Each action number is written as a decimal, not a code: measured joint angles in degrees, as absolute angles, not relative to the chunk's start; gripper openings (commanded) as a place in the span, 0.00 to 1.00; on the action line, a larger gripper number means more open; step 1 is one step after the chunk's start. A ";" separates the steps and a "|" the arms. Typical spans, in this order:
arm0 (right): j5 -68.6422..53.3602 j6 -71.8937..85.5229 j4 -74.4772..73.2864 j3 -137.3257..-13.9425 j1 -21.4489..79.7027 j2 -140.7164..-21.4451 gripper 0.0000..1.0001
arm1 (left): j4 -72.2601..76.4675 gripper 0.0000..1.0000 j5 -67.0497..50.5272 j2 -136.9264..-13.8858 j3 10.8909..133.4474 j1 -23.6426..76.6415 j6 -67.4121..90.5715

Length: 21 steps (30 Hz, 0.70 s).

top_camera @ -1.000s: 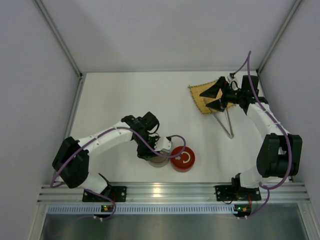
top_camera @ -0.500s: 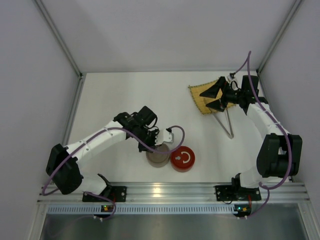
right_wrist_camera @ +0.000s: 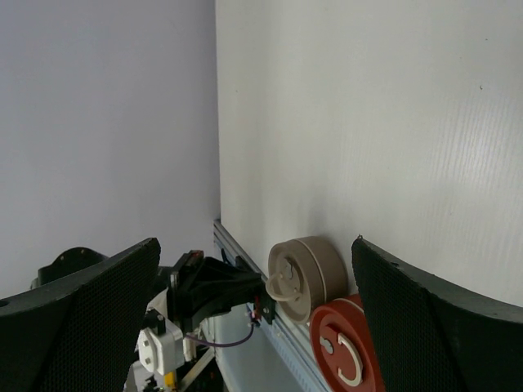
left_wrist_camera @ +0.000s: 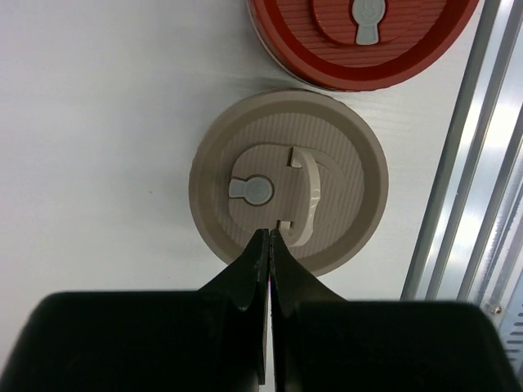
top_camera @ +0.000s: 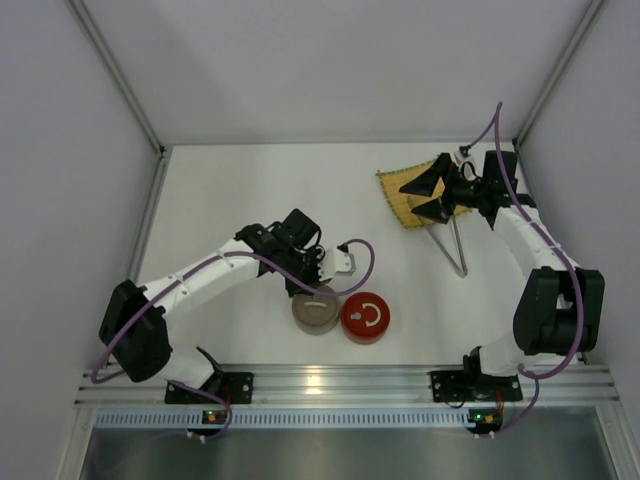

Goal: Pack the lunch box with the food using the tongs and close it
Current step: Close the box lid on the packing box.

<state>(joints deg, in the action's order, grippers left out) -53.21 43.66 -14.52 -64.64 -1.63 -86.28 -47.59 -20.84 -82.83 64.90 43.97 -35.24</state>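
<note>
A round beige lunch box [top_camera: 316,312] with its lid on stands near the table's front edge, and a red one [top_camera: 366,317] sits right beside it. In the left wrist view the beige lid [left_wrist_camera: 327,163] has a pale curved handle [left_wrist_camera: 310,196]. My left gripper [left_wrist_camera: 270,235] is shut with nothing in it, its tips just above the lid's near rim. The tongs [top_camera: 456,250] lie on the table at the right, one end by the bamboo mat [top_camera: 398,196]. My right gripper [top_camera: 432,196] hangs open over the mat. The food is out of view.
An aluminium rail [left_wrist_camera: 470,188] runs along the table's front edge, right next to both boxes. Grey walls close in the table on the left, back and right. In the right wrist view both boxes [right_wrist_camera: 304,276] and the left arm [right_wrist_camera: 214,290] show far off.
My left gripper has shut and drawn back from on top of the beige lid, toward the table's middle. The right arm has not moved.
</note>
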 measured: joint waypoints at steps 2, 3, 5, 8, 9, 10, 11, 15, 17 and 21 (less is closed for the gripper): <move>-53.21 43.66 -14.50 -64.64 -1.63 -86.28 0.99 | -47.81 0.00 -21.63 -83.35 64.90 44.38 -35.27; -53.21 43.66 -14.50 -64.64 -1.63 -86.28 0.99 | -48.03 0.00 -22.09 -83.59 64.90 44.75 -35.31; -53.21 43.66 -14.50 -64.64 -1.63 -86.28 0.99 | -48.34 0.00 -23.20 -83.99 64.75 45.47 -35.59; -53.21 43.66 -14.50 -64.64 -1.63 -86.28 0.99 | -49.30 0.00 -24.86 -84.14 64.14 46.22 -36.27; -53.21 43.66 -14.50 -64.64 -1.65 -86.28 0.99 | -49.78 0.00 -25.36 -84.14 63.92 46.35 -36.56; -53.21 43.66 -14.52 -64.64 -1.63 -86.28 0.99 | -50.13 0.00 -25.82 -84.14 63.70 46.48 -36.67; -53.21 43.66 -14.50 -64.64 -1.63 -86.28 1.00 | -50.33 0.00 -26.13 -84.14 63.48 46.61 -36.73; -53.21 43.66 -14.50 -64.64 -1.63 -86.28 0.99 | -51.33 0.00 -27.16 -84.27 63.13 46.63 -36.34; -53.21 43.59 -14.52 -64.64 -1.63 -86.28 0.99 | -51.40 0.00 -27.55 -84.38 63.09 46.65 -36.10; -53.21 43.44 -14.55 -64.64 -1.63 -86.28 0.99 | -51.40 0.00 -27.62 -84.79 62.85 46.68 -35.29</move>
